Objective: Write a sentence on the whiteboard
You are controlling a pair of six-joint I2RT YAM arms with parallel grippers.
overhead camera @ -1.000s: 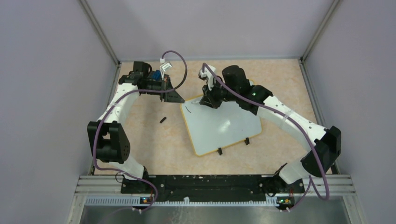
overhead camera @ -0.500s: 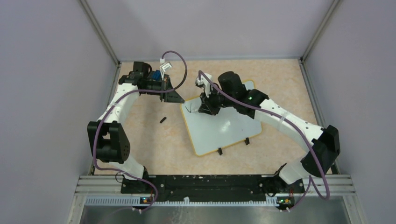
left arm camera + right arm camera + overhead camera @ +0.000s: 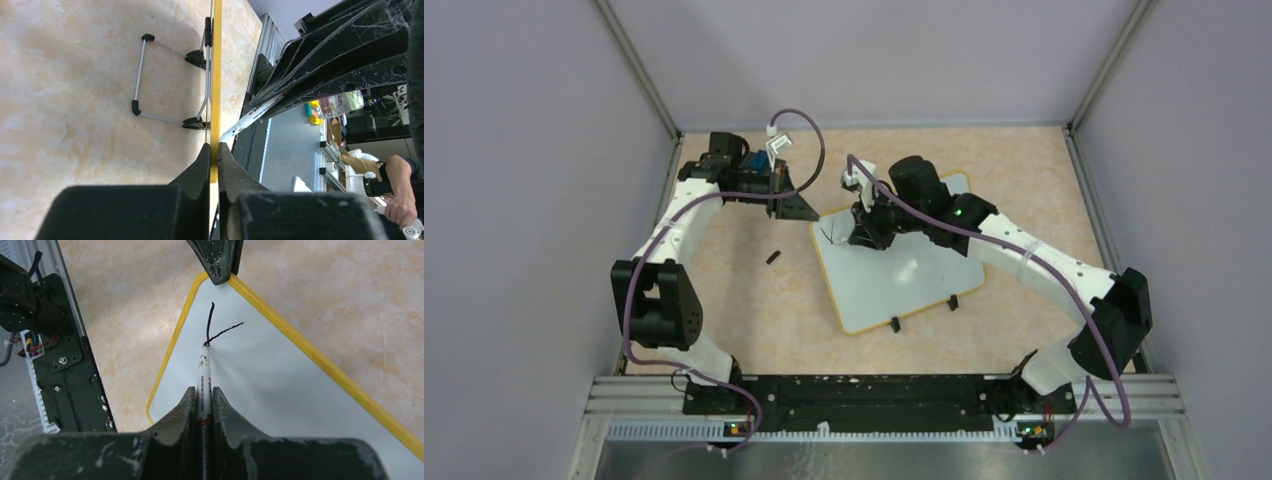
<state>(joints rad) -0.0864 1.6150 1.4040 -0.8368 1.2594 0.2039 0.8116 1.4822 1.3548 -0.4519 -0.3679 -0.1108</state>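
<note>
1. Left gripper (image 3: 213, 150) has its jaws pinched nearly shut on the thin yellow rim of the large white rounded-corner whiteboard (image 3: 904, 275), which lies mid-table, at the board's 10 o'clock corner.
2. A second stroke has joined the first in the black handwritten sentence (image 3: 208, 325), which is barely begun.
3. Right gripper (image 3: 202, 396) is clamped on the slim white marker (image 3: 204, 372); in the wrist view its long axis runs 6 to 12, tip at 12 touching the board.
</note>
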